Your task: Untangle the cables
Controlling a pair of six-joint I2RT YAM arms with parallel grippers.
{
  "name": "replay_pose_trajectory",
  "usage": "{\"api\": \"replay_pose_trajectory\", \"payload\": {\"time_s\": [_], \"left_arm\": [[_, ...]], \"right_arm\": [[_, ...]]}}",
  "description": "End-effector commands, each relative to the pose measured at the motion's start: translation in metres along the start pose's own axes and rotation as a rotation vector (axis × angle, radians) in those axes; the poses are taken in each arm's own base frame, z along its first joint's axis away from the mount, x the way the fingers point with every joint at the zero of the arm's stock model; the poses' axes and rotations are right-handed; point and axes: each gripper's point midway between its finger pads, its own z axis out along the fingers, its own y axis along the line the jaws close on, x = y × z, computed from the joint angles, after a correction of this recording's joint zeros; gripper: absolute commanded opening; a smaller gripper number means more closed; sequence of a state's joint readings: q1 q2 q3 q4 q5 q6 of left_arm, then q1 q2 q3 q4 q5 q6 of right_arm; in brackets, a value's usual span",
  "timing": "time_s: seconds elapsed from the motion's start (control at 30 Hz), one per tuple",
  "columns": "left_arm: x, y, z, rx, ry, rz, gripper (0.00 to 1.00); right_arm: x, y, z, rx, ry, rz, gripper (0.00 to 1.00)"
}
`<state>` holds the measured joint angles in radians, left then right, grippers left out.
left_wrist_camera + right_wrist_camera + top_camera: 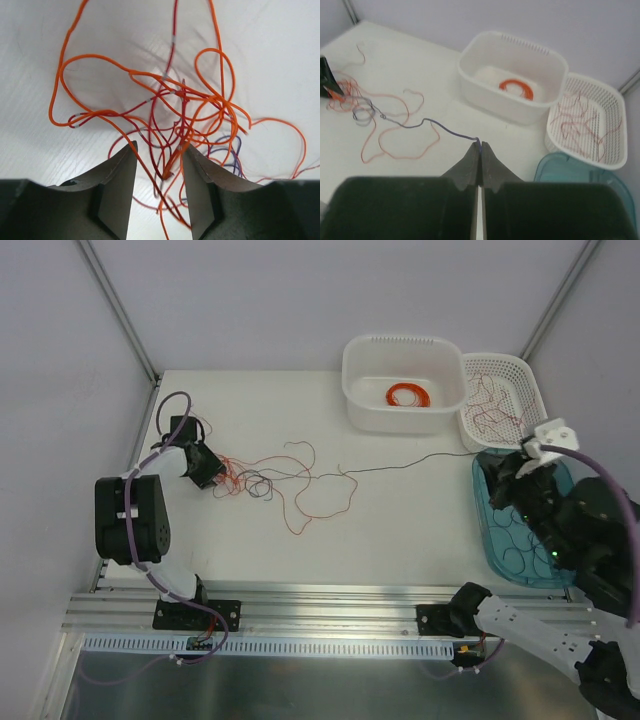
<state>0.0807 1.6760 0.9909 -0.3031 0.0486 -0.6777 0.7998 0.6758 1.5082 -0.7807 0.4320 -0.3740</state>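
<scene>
The cables [250, 482] lie as a scribbly knot of red, orange and dark strands left of the table's middle, with loose red loops trailing right. My left gripper [212, 475] sits low at the knot's left edge. In the left wrist view its jaws [159, 150] stand open, with several orange and red strands [185, 115] running between the fingers, unclamped. One dark cable [400, 464] stretches from the knot to the right. My right gripper [480, 145] is shut on the end of this dark cable [445, 129], and hangs over the teal tray's far end [497, 468].
A white tub [355, 380] at the back holds a neat orange ring coil [408, 395]. Right of it a white lattice basket [535, 390] holds loose red strands. A teal tray [500, 550] with dark strands lies at the right, under the right arm.
</scene>
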Motion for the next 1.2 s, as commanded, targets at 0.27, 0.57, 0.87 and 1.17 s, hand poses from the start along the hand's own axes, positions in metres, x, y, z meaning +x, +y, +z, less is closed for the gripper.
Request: {"api": "replay_pose_trajectory", "payload": {"time_s": [0.27, 0.57, 0.87, 1.17], "left_arm": [[0.021, -0.004, -0.050, 0.140, -0.011, 0.065, 0.48], [0.044, -0.010, -0.091, 0.255, -0.065, 0.222, 0.71], [0.082, -0.034, -0.103, 0.309, -0.053, 0.428, 0.76], [0.110, -0.026, -0.097, 0.300, 0.033, 0.393, 0.76]], "right_arm": [[0.243, 0.022, 0.047, 0.273, 0.777, 0.161, 0.05], [0.289, 0.043, 0.069, 0.195, 0.939, 0.326, 0.65], [0.264, 0.137, 0.123, -0.439, 0.842, 0.138, 0.72], [0.279, 0.208, 0.184, -0.756, 0.856, -0.091, 0.73]]}}
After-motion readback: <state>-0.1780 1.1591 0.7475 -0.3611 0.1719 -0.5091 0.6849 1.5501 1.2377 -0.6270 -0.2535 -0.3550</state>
